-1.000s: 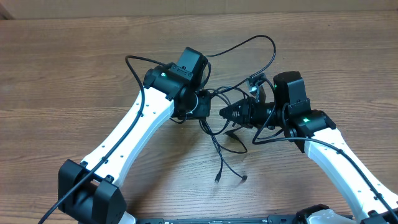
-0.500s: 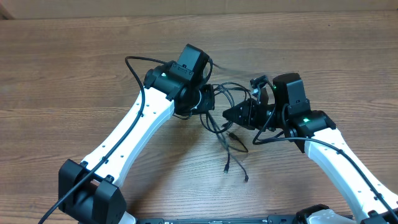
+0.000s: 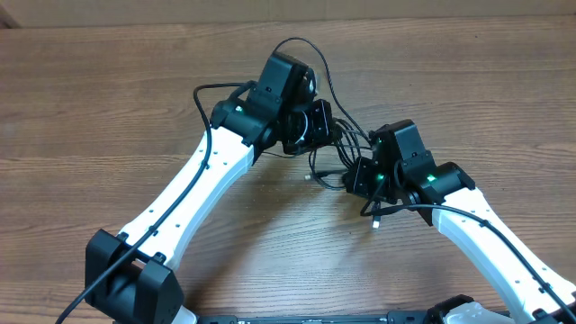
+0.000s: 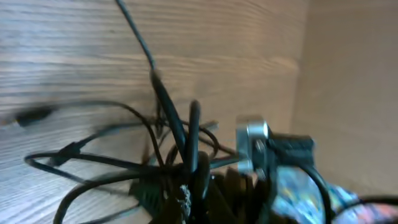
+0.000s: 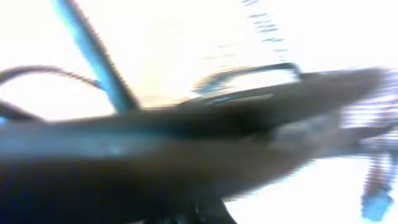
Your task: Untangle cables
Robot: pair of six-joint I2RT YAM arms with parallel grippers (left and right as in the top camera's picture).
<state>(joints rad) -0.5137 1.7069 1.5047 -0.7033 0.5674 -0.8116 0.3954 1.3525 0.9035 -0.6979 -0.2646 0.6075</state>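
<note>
Midway across the table [image 3: 108,90], we note the cables [image 3: 331,157] in one tangle, left gripper [image 3: 324,133] pinched shut on its strands, right gripper [image 3: 358,175] closed beside it, hold unclear through blur.

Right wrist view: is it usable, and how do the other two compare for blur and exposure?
Right wrist: blown out white, smeared by motion blur, nothing identifiable. Left wrist: soft, but thin black cables readable against wooden table. Overhead: sharp, evenly lit.
</note>
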